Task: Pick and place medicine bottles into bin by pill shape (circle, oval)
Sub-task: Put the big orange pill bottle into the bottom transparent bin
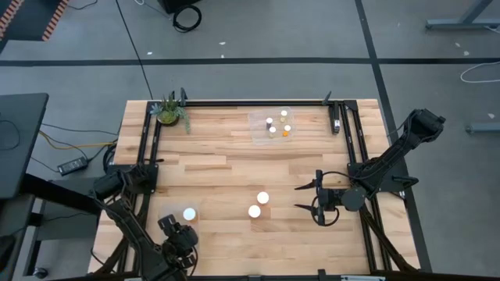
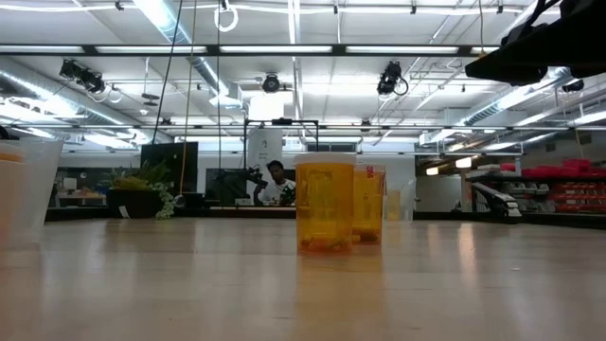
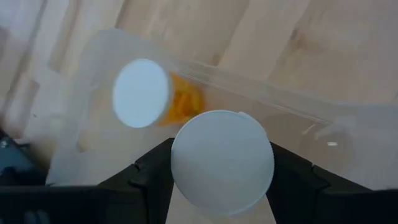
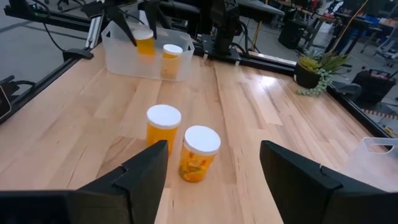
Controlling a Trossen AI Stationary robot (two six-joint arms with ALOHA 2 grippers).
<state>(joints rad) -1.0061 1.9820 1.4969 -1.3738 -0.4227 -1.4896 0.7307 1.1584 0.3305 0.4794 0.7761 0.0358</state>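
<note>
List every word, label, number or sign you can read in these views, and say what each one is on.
None can be read.
Wide white-capped orange plastic bottles mid-table: no printed label shows.
White cap between the left end effector's fingers: blank.
Red shelving in the room behind: any markings too small to read.

A pale wooden table (image 1: 226,168) framed by dark rails carries everything; a green potted plant (image 1: 169,113) stands at its far left corner; a clear bin (image 1: 275,125) with small bottles inside sits by the far edge, right of centre; another clear bin (image 1: 178,216) sits near the front left corner; two white-capped orange bottles (image 1: 258,204) stand just beside each other mid-table, toward the front edge.
</note>
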